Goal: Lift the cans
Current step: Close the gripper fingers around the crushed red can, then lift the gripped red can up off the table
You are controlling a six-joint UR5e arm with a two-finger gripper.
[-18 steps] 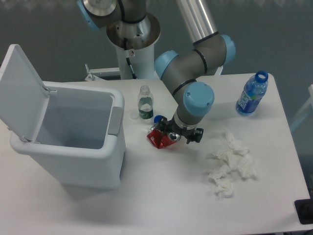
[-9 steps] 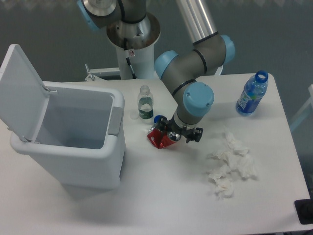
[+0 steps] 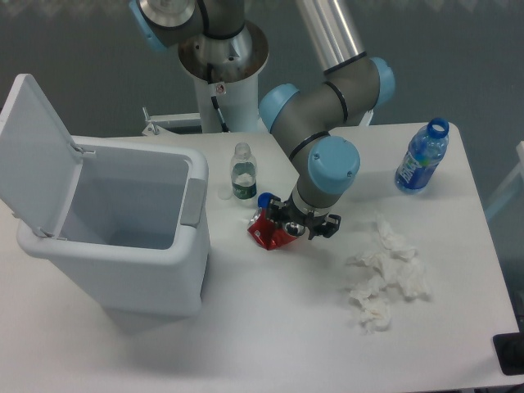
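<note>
The crushed red can (image 3: 266,232) lies on the white table (image 3: 270,327) just right of the bin, below the small bottle. My gripper (image 3: 282,228) points down over the can's right side. Its dark fingers are mostly open around the can, not yet shut on it. The fingers hide part of the can's right end. The can is still touching the tabletop.
A white bin (image 3: 123,237) with its lid raised stands at the left. A small clear green-labelled bottle (image 3: 242,172) stands just behind the can. A blue water bottle (image 3: 422,157) is at the far right. Crumpled white tissues (image 3: 385,274) lie to the right of the gripper in the picture.
The gripper and the can have stayed in place. Less of the can's silver end shows now. Nothing else has moved either.
</note>
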